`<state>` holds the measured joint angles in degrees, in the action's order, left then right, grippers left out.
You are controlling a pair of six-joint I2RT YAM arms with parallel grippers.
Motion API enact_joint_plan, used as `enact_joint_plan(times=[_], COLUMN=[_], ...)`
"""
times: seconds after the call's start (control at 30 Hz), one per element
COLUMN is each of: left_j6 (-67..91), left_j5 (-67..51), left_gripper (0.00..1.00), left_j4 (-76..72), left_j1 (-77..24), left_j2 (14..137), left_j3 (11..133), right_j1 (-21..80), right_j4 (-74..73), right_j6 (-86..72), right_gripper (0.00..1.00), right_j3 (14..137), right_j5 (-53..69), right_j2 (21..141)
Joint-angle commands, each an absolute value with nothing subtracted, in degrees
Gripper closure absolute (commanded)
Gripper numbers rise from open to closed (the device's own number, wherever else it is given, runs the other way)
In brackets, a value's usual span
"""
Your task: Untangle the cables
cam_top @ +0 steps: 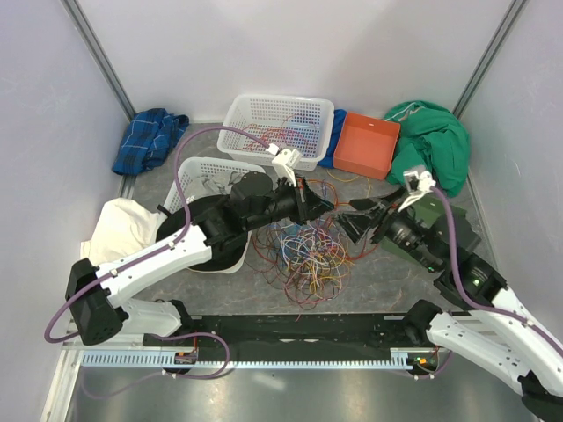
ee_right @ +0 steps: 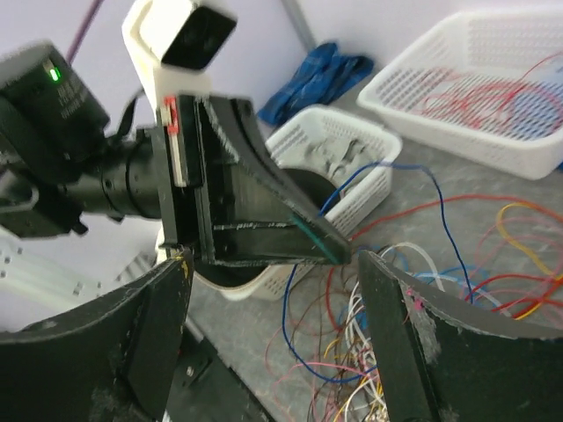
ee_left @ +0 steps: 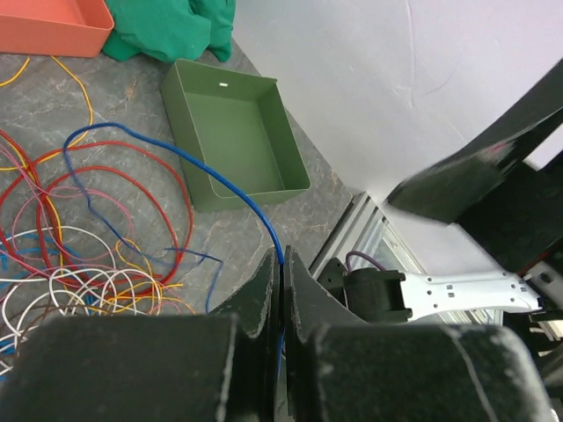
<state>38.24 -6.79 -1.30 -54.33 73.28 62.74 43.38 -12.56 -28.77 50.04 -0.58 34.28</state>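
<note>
Between the closed fingers of the left pincer (ee_left: 281,268), a single blue cable (ee_left: 220,171) is clamped; the jaws meet on it with no visible gap. From the grip the strand rises in an arc and runs away from the pincer, then down to the main tangle of cables (cam_top: 303,255), which lies on the surface (cam_top: 387,281) just beneath and beyond the fingertips. Holding one strand above the heap is, judging by the task, a way of isolating it so that it can be drawn free of the others.

Facing this grip, the right pincer (ee_right: 273,272) stands with its jaws wide apart and nothing held between them. Its fingers frame the tip of the left pincer. This position would suit taking over the blue strand or steadying the heap, though which is intended cannot be told.

The tangle is a loose, flat nest of thin wires, mostly red, with orange, yellow, white, pink and blue loops overlapping. Separate strands trail outward from its edge.

Farther out from the left pincer sits an olive-green tray (ee_left: 237,123), its floor bare in the wrist view. Beyond the tangle, a white basket (cam_top: 237,114) holds a few red and blue cables and is probably the place for freed strands.
</note>
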Motion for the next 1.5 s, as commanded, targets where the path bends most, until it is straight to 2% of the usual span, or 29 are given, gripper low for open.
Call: enact_joint_plan(times=[0.0,0.27,0.47,0.57,0.67,0.7,0.77,0.8,0.87,0.9,0.93,0.97,1.0,1.03,1.1,1.13,1.17,1.2,1.27,1.3,1.47], left_j6=[40.61,40.52,41.75,41.84,41.84,41.84,41.49,41.40,41.13,40.96,40.70,40.52,40.17,39.47,38.76,38.06,37.62,37.53,37.62,37.62,39.90], left_j5=[-8.35,-9.49,-12.04,-12.74,-12.31,-12.30,-11.95,-11.78,-11.43,-11.16,-11.08,-10.47,-9.85,-8.80,-3.54,-0.99,5.12,8.58,17.26,19.32,25.30], left_gripper=[0.98,0.98,0.98,0.98,0.98,0.98,0.98,0.98,0.98,0.98,0.98,0.98,0.98,0.81,0.61,0.48,0.41,0.24,0.12,0.01,0.00], left_j4=[-1.58,-1.67,-3.16,-3.69,-4.04,-4.22,-4.22,-4.22,-4.22,-4.22,-4.22,-4.22,-4.13,-3.70,-2.12,1.20,2.88,5.25,9.29,9.93,10.11], left_j1=[-54.14,-54.05,-54.05,-54.14,-54.14,-54.14,-54.14,-54.14,-54.14,-54.14,-54.14,-54.14,-54.14,-54.14,-54.14,-54.05,-54.14,-54.14,-54.05,-54.05,-54.05], left_j2=[73.30,74.70,76.64,76.90,76.55,76.12,75.76,75.41,75.06,74.88,74.27,74.01,73.66,72.35,70.59,68.58,67.34,66.28,62.87,61.71,54.77], left_j3=[64.95,66.00,66.01,65.57,64.60,64.34,64.07,63.90,63.63,63.20,62.85,62.41,61.36,60.48,57.85,56.96,56.08,54.42,52.39,50.12,42.82], right_j1=[43.51,43.50,43.51,43.42,43.51,43.51,43.51,43.42,43.51,43.51,43.51,43.51,43.51,43.51,43.51,43.51,43.51,43.51,43.51,43.51,43.42], right_j4=[-9.05,-5.46,-0.35,3.16,4.48,4.83,5.10,5.10,4.92,4.66,4.40,4.13,3.35,0.73,-6.19,-8.50,-10.87,-14.47,-16.78,-18.35,-20.74], right_j6=[-30.06,-31.29,-32.17,-32.08,-31.99,-31.99,-32.08,-31.99,-32.08,-32.17,-32.17,-31.99,-31.30,-30.94,-29.19,-27.09,-26.20,-25.50,-23.21,-22.33,-18.90], right_gripper=[0.19,0.20,0.21,0.25,0.39,0.48,0.57,0.67,0.76,0.89,0.95,1.00,1.00,1.00,1.00,1.00,1.00,1.00,1.00,1.00,1.00], right_j3=[47.12,38.85,37.44,36.92,36.48,36.39,36.12,36.12,36.12,36.30,36.39,36.56,37.00,38.74,41.73,45.23,47.00,48.67,52.81,54.13,65.02], right_j5=[8.95,9.84,11.07,10.64,10.63,10.63,10.20,9.85,9.58,8.62,7.92,7.13,4.25,2.48,-2.17,-6.63,-9.03,-10.97,-16.15,-17.65,-29.15], right_j2=[37.35,34.36,37.44,40.16,42.62,43.24,43.59,43.51,42.89,41.67,40.62,39.47,37.37,36.57,35.42,35.59,36.03,36.99,38.14,39.54,46.57])
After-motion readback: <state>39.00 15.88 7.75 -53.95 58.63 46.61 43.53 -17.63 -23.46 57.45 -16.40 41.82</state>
